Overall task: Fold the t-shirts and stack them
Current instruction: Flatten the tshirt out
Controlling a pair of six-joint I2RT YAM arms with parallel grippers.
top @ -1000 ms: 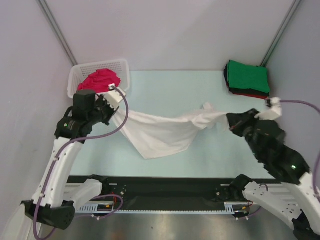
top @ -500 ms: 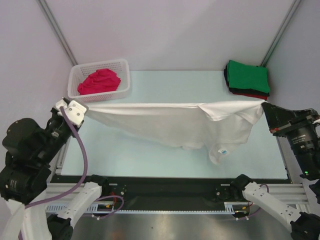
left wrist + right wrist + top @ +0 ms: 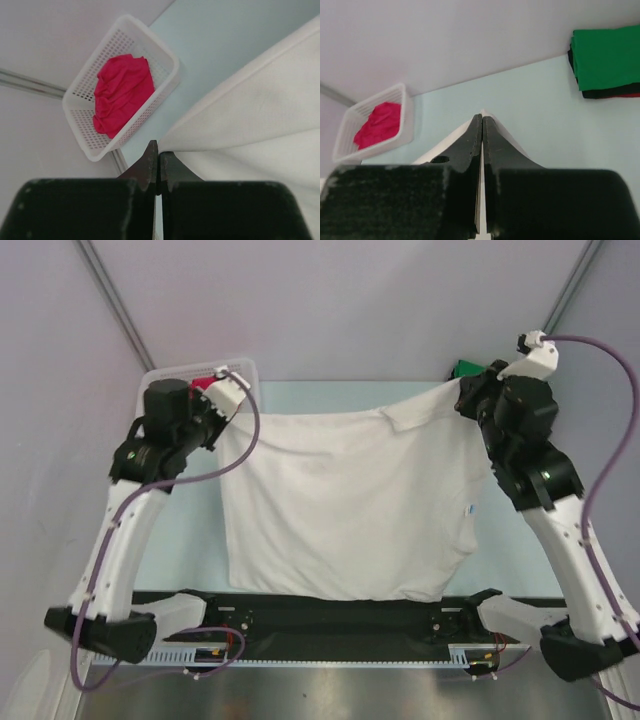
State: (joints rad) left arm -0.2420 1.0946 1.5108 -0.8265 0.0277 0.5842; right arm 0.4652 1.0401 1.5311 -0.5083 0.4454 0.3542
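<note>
Left gripper [image 3: 157, 150]: pinched tight on one top corner of the white shirt [image 3: 350, 510] — I see it raised just in front of the basket [image 3: 150, 107].
Right gripper [image 3: 481, 120]: fingers pressed together on the shirt's other top corner, well across from the basket.
White shirt: stretched wide between the two grippers and hanging flat like a curtain, collar and a small blue mark at the side away from the basket.
Basket: at the back-left corner of the table [image 3: 330, 395], holding a crumpled magenta-red shirt [image 3: 122, 95].
Folded stack: green shirt [image 3: 605, 55] on top, a dark shirt [image 3: 600, 93] under it, a red shirt [image 3: 634, 95] showing only an edge — far from the basket, at the opposite back corner.
</note>
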